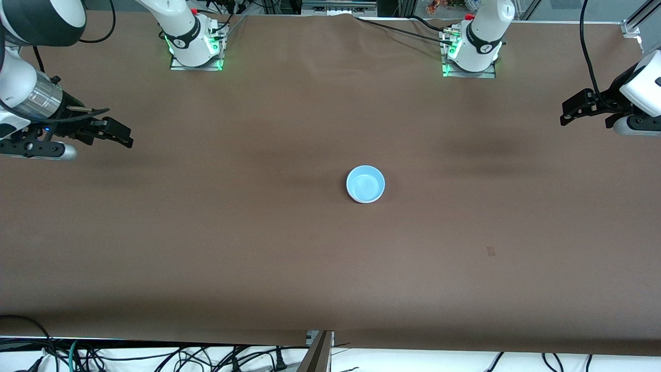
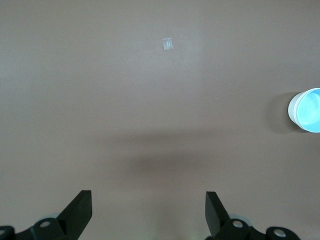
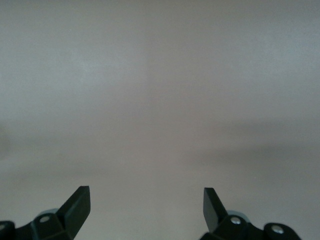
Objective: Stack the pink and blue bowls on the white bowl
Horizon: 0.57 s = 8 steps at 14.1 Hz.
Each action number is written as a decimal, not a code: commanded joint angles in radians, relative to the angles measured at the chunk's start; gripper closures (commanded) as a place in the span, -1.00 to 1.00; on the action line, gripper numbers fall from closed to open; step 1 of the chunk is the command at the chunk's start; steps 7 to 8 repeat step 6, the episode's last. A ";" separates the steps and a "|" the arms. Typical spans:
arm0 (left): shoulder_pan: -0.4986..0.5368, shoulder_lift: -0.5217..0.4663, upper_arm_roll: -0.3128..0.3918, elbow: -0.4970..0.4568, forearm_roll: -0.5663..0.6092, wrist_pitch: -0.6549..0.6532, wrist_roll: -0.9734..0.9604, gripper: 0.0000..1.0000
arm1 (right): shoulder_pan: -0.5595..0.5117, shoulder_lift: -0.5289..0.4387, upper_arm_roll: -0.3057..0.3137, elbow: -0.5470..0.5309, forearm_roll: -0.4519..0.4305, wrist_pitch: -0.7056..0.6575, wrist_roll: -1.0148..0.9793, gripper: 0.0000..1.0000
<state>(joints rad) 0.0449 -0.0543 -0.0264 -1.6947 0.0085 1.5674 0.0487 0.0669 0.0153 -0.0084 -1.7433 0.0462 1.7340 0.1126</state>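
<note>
Blue bowl (image 1: 365,184) sits upright, round, glossy, pale sky-coloured.

1. In the front view only a blue bowl (image 1: 365,184) shows on the table (image 1: 330,258); whether other bowls sit beneath it cannot be told from above.
2. In the left wrist view the blue bowl is cut by the picture's edge, so only part of its rim and hollow shows.
3. The right arm (image 1: 31,77) and the left arm (image 1: 640,93) are both cropped at the front view's sides.
4. Each wrist view shows only the tips of its own fingers (image 2: 80,207) (image 3: 80,205).
5. A small pale patch (image 2: 168,44) on the table is too small to identify.
</note>
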 commanded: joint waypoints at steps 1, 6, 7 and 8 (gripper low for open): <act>-0.010 0.013 0.006 0.027 0.019 -0.020 0.019 -1.00 | -0.052 -0.024 0.041 -0.012 -0.006 -0.027 -0.069 -1.00; -0.010 0.013 0.006 0.027 0.019 -0.020 0.019 -1.00 | -0.050 -0.026 0.018 -0.001 -0.005 -0.050 -0.165 -1.00; -0.010 0.013 0.006 0.027 0.019 -0.020 0.019 -1.00 | -0.050 -0.026 0.018 -0.001 -0.005 -0.050 -0.165 -1.00; -0.010 0.013 0.006 0.027 0.019 -0.020 0.019 -1.00 | -0.050 -0.026 0.018 -0.001 -0.005 -0.050 -0.165 -1.00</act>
